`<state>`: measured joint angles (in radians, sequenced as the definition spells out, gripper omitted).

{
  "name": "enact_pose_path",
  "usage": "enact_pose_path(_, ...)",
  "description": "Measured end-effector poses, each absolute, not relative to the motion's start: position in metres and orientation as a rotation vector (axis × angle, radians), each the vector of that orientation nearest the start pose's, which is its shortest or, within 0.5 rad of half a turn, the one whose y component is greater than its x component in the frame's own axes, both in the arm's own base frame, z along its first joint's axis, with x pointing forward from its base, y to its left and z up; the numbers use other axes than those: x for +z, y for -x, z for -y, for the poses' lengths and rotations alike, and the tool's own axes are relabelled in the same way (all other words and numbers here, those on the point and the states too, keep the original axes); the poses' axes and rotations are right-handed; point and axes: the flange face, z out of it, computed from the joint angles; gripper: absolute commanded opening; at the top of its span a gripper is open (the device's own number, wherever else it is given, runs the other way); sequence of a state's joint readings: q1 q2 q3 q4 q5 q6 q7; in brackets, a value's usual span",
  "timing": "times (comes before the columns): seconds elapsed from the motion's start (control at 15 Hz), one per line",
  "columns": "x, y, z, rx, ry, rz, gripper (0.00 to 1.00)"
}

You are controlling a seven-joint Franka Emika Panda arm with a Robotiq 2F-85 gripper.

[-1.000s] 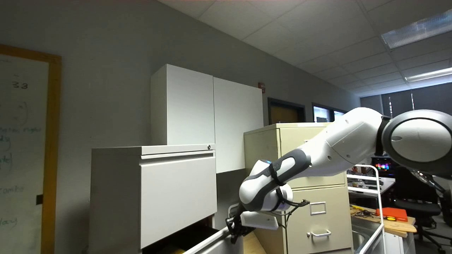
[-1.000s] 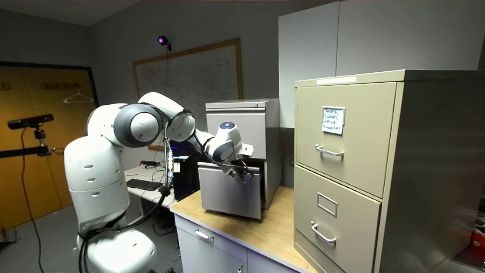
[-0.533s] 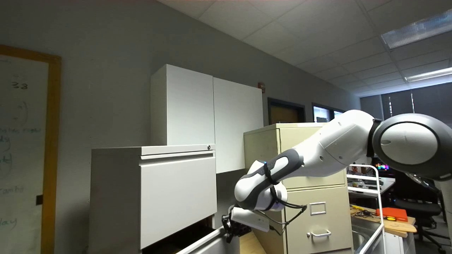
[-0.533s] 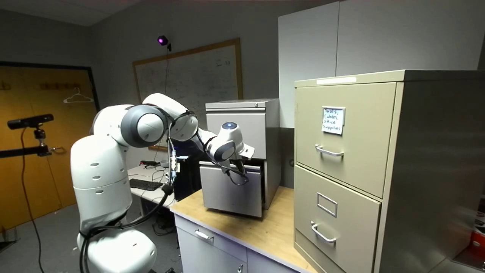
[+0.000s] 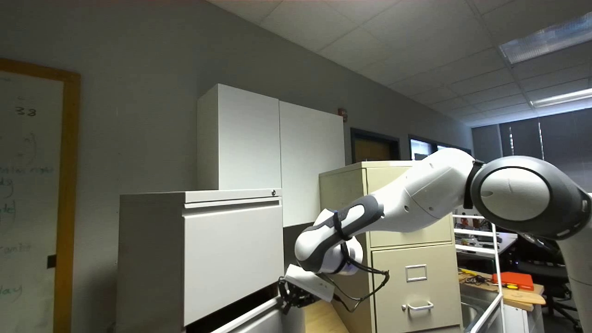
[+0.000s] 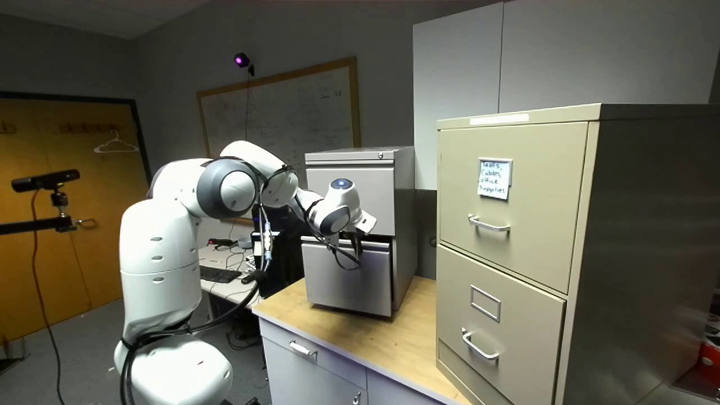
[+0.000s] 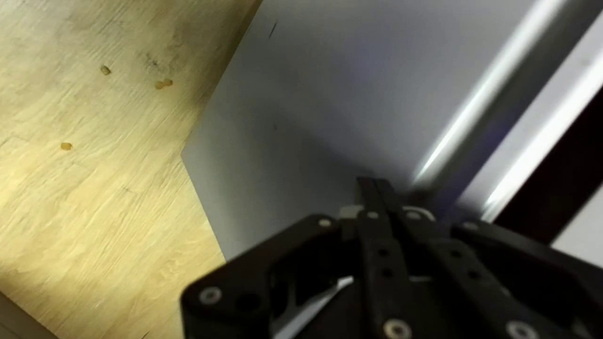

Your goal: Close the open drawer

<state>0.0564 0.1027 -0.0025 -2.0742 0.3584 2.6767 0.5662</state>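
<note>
The open drawer is a wide grey metal drawer with a flat front [image 6: 337, 287], and it also shows in an exterior view [image 5: 266, 323]. It stands partly out of the grey cabinet [image 6: 406, 225], with a dark gap behind its top edge. The drawer front fills much of the wrist view [image 7: 320, 94]. My gripper [image 7: 374, 181] is shut with nothing between its fingers. Its fingertips point at the upper part of the front near the top lip and seem to touch it. The gripper also shows at the drawer front in an exterior view [image 5: 283, 296].
The white panel front [image 5: 233, 259] of the cabinet's upper part is above the drawer. The cabinet stands on a wooden counter [image 6: 413, 332]. A beige filing cabinet [image 6: 506, 270] with small handles stands to the side. White wall cabinets [image 5: 249, 138] hang behind. A cable [image 5: 370, 296] loops from the wrist.
The arm has moved toward the grey cabinet, and the drawer has slid further in with it. The gap behind the drawer front is smaller. The gripper stays at the front's upper edge.
</note>
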Motion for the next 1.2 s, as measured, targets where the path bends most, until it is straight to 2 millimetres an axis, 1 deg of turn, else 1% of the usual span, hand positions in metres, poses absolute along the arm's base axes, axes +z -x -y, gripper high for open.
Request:
enact_pose_path(0.13, 0.445, -0.617, -0.038, -0.565, 2.457, -1.054, 0.00)
enact_pose_path(0.4, 0.441, -0.638, -0.060, -0.551, 2.415, -1.085, 0.00)
enact_pose_path(0.87, 0.437, -0.679, -0.082, -0.590, 2.353, -1.106, 0.00)
enact_pose_path(1.2, 0.436, -0.679, -0.089, -0.593, 2.376, -1.089, 0.00)
